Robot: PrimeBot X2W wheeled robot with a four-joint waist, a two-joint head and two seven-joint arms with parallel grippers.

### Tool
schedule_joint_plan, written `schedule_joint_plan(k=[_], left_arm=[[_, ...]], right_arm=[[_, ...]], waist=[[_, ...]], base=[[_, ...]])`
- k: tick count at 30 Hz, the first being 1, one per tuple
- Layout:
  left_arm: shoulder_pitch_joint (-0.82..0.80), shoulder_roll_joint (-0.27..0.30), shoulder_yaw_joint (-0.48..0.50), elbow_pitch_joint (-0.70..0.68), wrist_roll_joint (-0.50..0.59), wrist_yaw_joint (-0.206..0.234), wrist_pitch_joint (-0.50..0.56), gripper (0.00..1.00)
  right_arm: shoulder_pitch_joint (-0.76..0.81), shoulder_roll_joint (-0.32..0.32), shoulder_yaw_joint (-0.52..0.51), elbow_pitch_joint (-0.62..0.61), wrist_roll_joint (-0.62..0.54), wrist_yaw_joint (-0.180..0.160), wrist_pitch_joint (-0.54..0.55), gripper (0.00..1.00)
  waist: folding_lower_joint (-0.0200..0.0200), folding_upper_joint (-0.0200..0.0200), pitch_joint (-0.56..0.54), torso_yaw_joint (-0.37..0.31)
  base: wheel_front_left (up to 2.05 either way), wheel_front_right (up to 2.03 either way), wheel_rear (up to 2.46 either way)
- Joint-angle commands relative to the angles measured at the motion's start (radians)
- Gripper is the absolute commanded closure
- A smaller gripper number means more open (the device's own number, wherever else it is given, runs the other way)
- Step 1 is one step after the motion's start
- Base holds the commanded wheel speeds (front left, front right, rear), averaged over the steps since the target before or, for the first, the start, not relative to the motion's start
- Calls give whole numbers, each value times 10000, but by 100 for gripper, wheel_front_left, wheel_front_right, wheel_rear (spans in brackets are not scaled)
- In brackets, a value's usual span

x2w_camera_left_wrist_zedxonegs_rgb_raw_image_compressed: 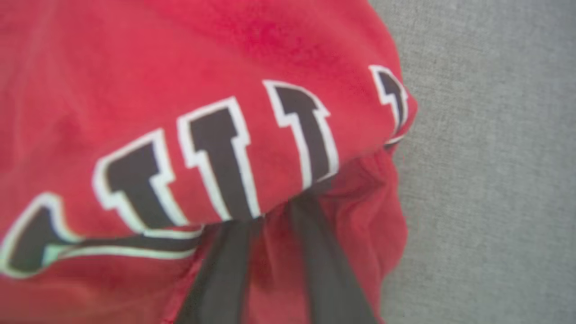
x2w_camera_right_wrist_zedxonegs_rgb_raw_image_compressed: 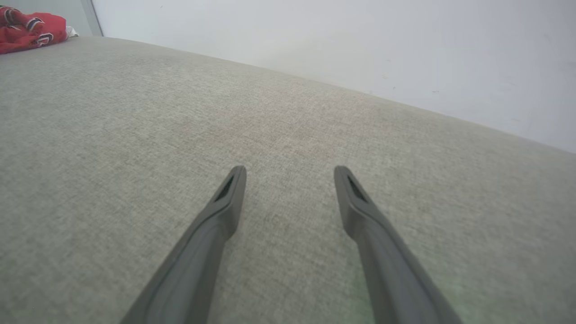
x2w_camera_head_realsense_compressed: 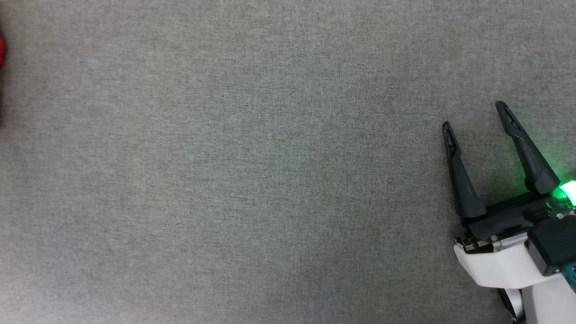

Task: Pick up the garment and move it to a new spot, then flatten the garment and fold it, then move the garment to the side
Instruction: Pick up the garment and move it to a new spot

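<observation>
Right gripper [x2w_camera_head_realsense_compressed: 472, 116] sits at the lower right of the head view, pale forearm behind it, fingers angled up and slightly left over the grey fabric surface [x2w_camera_head_realsense_compressed: 225, 180]. Its jaws are spread wide with nothing between them.

Left gripper [x2w_camera_left_wrist_zedxonegs_rgb_raw_image_compressed: 274, 218]: in its own wrist view we see two dark fingers set close together, running up under a fold of the garment [x2w_camera_left_wrist_zedxonegs_rgb_raw_image_compressed: 270, 54]. Red cloth is bunched between them, so we read it as clamped on the cloth. The tips are hidden under the fold.

That view gives us the black, white-outlined lettering up close. The right wrist view shows the garment as a crumpled red heap at the far corner, by the pale wall [x2w_camera_right_wrist_zedxonegs_rgb_raw_image_compressed: 360, 45] and well apart from the right gripper. The head view catches a red sliver at its left edge.
</observation>
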State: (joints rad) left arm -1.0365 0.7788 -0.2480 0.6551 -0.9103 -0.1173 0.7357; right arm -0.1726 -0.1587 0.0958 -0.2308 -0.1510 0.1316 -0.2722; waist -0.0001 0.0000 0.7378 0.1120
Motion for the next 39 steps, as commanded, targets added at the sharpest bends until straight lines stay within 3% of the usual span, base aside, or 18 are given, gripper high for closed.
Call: schedule_joint_plan(k=[1, 13, 17, 24, 29, 34, 39], left_arm=[[416, -388, -248, 226, -18, -28, 24, 100], [762, -90, -162, 52, 133, -121, -2529, 100], [1148, 8, -472, -535, -53, -128, -3157, 100], [1689, -350, -997, -2027, -518, -128, -3970, 100], [1944, -930, -1456, -3012, -337, -129, -4577, 100], [2274, -2044, -1953, -4306, 10, 522, -5113, 100], [2580, -3224, -2699, -4926, 631, 866, -5896, 100]], right_arm=[[41, -83, -117, 480, -50, -17, 136, 0], [132, 244, -116, 978, 44, -12, 68, 0], [299, 454, -86, 1326, 118, -12, 68, 0], [667, 800, -167, 1808, 170, -12, 68, 0], [921, 945, -223, 1996, 171, -12, 68, 0], [1105, 1018, -387, 2140, 97, -12, 66, 0], [1137, 1048, -647, 2097, 76, -12, 68, 0]], waist=[[1, 0, -86, 21], [1, 0, -2025, -65], [1, 0, -3021, -147], [1, 0, -4487, -241], [1, 0, -5230, -406], [1, 0, -5690, -664], [1, 0, -5768, -1083]], base=[[0, 0, 0], [0, 0, 0], [0, 0, 0], [0, 0, 0], [0, 0, 0], [0, 0, 0], [0, 0, 0]])
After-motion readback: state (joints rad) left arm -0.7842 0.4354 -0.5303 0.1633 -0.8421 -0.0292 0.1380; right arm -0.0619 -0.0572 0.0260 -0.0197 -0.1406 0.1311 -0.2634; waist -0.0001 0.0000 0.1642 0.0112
